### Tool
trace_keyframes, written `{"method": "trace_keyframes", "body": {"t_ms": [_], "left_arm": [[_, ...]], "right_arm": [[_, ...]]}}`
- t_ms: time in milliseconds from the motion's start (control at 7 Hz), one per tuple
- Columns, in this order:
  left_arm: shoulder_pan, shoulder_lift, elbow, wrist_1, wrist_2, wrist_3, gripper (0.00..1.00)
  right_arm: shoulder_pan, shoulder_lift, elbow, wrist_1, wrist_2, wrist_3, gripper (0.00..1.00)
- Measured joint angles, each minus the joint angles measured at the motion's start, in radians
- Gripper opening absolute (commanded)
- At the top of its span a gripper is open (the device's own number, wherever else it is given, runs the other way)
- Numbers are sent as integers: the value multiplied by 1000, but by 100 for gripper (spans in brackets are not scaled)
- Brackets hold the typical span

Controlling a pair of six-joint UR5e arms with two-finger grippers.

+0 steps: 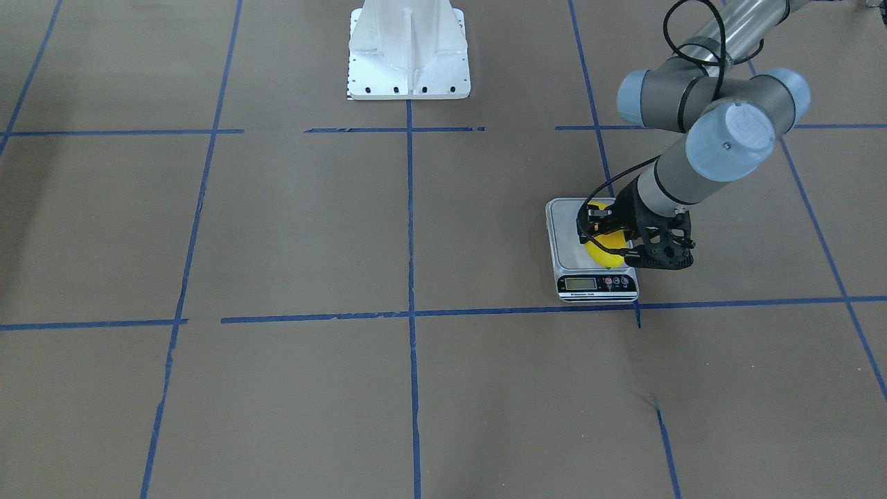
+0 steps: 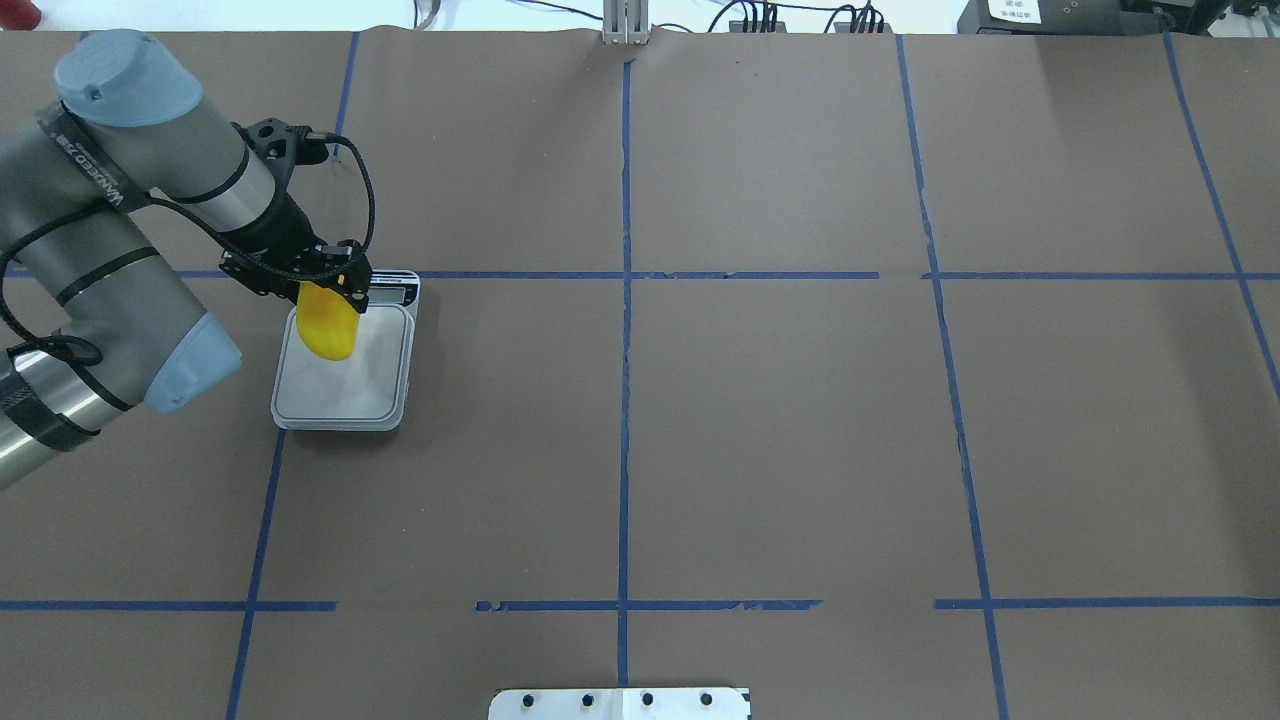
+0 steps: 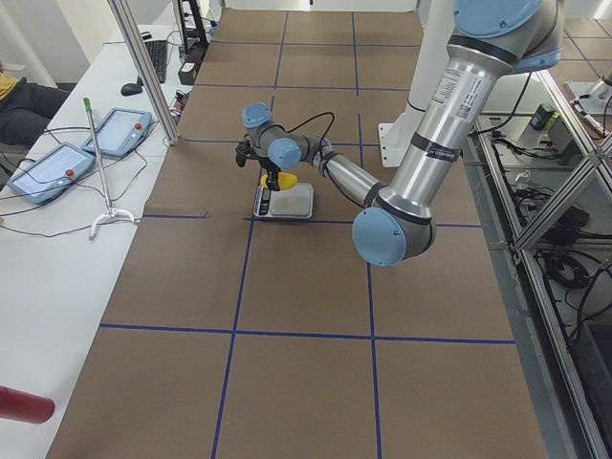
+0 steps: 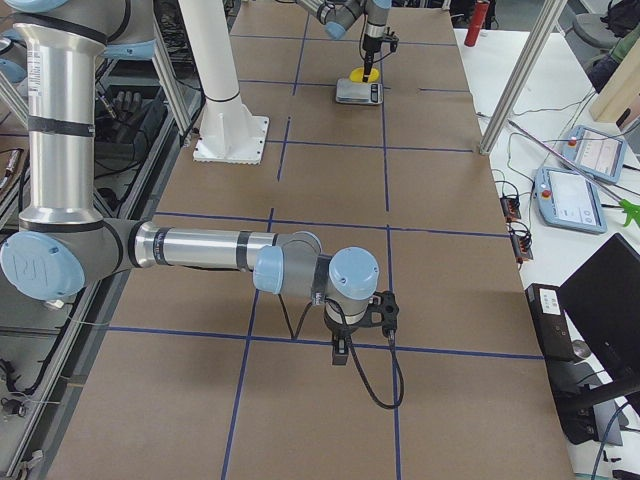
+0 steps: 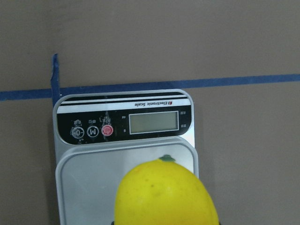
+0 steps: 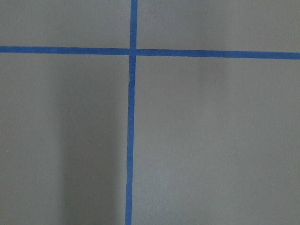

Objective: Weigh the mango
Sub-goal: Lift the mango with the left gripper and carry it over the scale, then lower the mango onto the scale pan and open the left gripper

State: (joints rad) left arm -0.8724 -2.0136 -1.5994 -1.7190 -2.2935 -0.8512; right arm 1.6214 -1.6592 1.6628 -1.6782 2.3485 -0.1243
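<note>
Mango [image 2: 328, 325], just one, hangs clamped in left claw [image 2: 325, 285] over one scale [image 2: 370, 375]; right claw [image 4: 362, 328] gap unreadable.

1. The brown table [image 2: 800, 450] is marked into squares by blue tape lines [image 2: 625, 400].
2. A white bench [image 3: 57, 287] beside it carries two tablets [image 3: 43, 172] and cables.
3. A metal post [image 3: 143, 67] stands at the bench's edge.
</note>
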Motion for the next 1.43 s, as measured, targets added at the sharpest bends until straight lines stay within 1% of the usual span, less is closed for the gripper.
{"method": "trace_keyframes", "body": {"t_ms": [286,429,571,714,857,1143,1429], "left_arm": [[6,3,51,-46,-3,-3,0],[11,4,55,-54,-6,-8,10],[18,5,55,-57,-8,-11,35],[21,7,55,-59,-9,-12,92],[22,8,56,-60,-9,-13,100],[23,10,52,-59,-9,-15,100],[6,18,14,-56,-7,-13,100]], "right_arm": [[0,0,0,0,0,0,100],[0,0,0,0,0,0,100],[0,0,0,0,0,0,100],[0,0,0,0,0,0,100],[0,0,0,0,0,0,100],[0,0,0,0,0,0,100],[0,-1,0,0,0,0,100]]}}
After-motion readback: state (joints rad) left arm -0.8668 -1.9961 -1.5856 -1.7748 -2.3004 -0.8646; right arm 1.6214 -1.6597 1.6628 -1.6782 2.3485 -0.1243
